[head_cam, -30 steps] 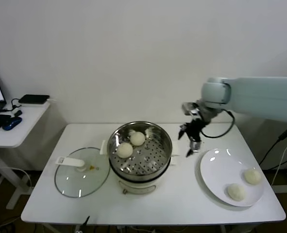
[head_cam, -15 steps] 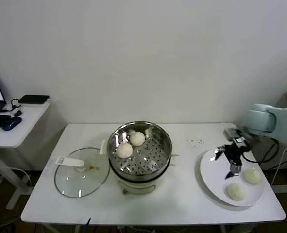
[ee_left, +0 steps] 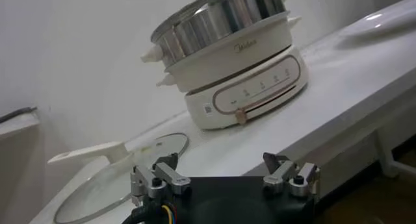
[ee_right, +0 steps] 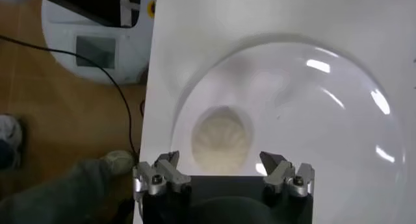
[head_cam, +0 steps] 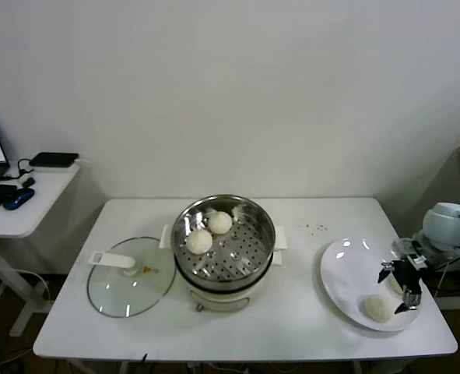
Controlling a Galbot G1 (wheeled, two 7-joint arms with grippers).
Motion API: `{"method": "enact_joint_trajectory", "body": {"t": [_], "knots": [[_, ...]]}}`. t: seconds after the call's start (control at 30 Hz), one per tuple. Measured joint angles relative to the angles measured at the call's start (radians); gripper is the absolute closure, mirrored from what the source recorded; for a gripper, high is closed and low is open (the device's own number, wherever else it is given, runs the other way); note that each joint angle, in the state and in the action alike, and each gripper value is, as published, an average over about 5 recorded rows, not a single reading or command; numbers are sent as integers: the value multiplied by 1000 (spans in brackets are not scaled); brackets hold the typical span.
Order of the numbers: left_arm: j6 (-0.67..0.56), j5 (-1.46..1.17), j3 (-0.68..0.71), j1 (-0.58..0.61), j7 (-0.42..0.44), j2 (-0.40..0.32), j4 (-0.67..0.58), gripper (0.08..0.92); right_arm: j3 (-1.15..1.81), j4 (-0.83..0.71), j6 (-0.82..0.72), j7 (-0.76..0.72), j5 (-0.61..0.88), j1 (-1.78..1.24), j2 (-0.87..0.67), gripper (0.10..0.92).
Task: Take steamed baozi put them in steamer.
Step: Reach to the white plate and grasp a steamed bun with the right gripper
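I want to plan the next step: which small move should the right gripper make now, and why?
Probably lower the open right gripper onto the bun that sits between its fingers on the white plate. It hangs above this bun and holds nothing; two buns already lie in the steamer.

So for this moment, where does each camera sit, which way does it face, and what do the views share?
Head view: above the table, looking down at the steamer, lid and plate; right hand at the plate's far-right edge.
Left wrist view: low at the table's edge, facing the steamer's side; open left hand in the foreground.
Right wrist view: above the plate, looking down on one baozi; open right hand fingers frame it.
Shared: head and right wrist both show the plate.
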Motion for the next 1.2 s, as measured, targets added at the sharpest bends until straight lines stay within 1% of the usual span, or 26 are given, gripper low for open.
{"method": "enact_joint_trajectory", "body": {"t": [0.37,0.67,1.2], "knots": [[-2,3,-3,1,-1,-3,5,177,193,-57,0,16,-72,-214,-13,203],[4,5,-5,2,-1,-2,1,177,326,-88,-9,34,-100,-358,-6,203],[6,8,-2,-1,0,-1,1,177,387,-102,-17,38,-95,-401,22,203]]}}
